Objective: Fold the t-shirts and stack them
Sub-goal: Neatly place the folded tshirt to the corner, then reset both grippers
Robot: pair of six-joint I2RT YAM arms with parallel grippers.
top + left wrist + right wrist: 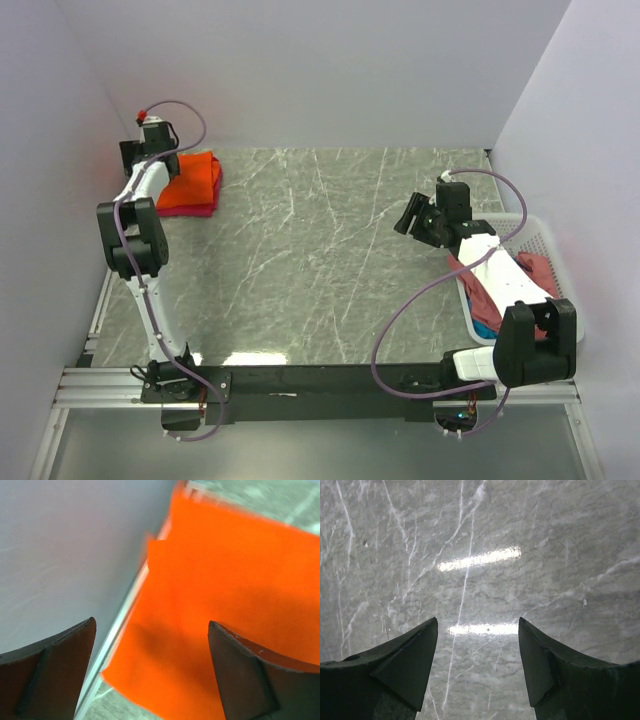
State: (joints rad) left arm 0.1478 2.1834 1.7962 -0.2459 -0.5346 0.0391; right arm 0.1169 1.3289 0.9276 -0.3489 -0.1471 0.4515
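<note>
Lab robot cell: plain white walls (pixel 320 70), marbled tabletop (pixel 320 260).

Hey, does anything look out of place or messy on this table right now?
Nothing looks damaged. The folded orange t-shirt sits slightly offset on the magenta one, whose edge peeks out. In the white basket, a dusty pink shirt lies crumpled and seems to droop over the rim.

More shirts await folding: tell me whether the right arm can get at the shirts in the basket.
Probably yes. The right gripper hangs open and empty over bare table beside the basket, whose top is open; only the arm's own forearm crosses above the shirts.
</note>
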